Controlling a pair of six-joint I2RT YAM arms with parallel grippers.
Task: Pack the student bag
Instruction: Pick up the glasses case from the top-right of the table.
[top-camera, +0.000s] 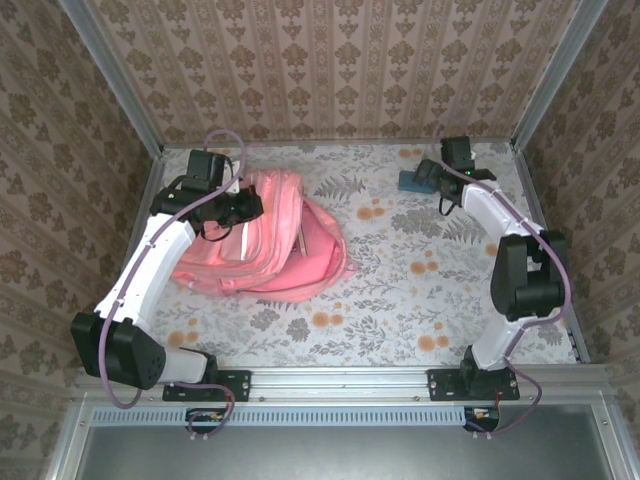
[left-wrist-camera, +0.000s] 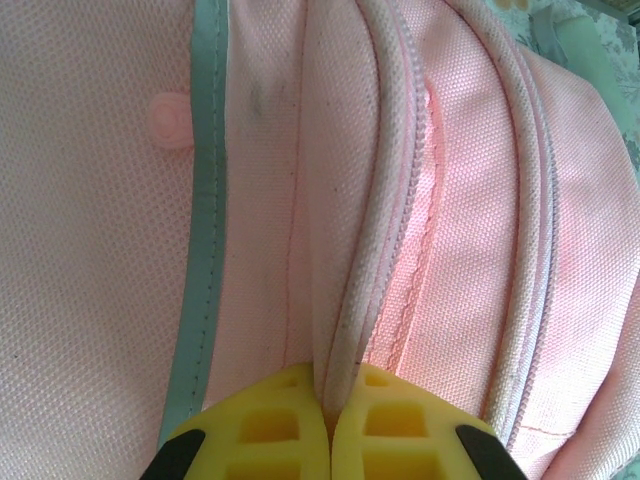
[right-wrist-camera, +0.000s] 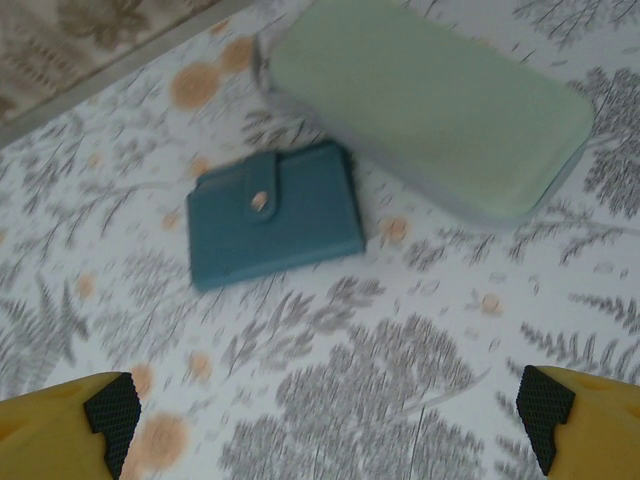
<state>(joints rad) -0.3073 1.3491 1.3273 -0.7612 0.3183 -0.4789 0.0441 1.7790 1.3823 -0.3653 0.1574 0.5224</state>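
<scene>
So, tabletop (top-camera: 400, 300): a flower-printed cloth carries everything you see, with the bag on the left and the small items at the far right.
Student bag (top-camera: 270, 235): lies flat, left of centre, well apart from the small items.
Pale green case (right-wrist-camera: 420, 110): lies flat near the far right corner; possibly a pencil case, though the blur leaves that unsure.
Blue wallet (right-wrist-camera: 275, 215): just beside the case, snap flap up, not yet packed.
Left pincer (left-wrist-camera: 330, 400): closed on a piped seam (left-wrist-camera: 350, 300) of the bag beside its zip line, likely to lift the fabric so you can get the mouth open.
Right pincer (right-wrist-camera: 325, 425): jaws wide apart, holding nothing, hanging above the wallet and case, probably lined up for a pick.
Writing: no brand or label you can read; the bag shows a plain round pink stud (left-wrist-camera: 168, 120) and a pale stripe (left-wrist-camera: 207, 200).
</scene>
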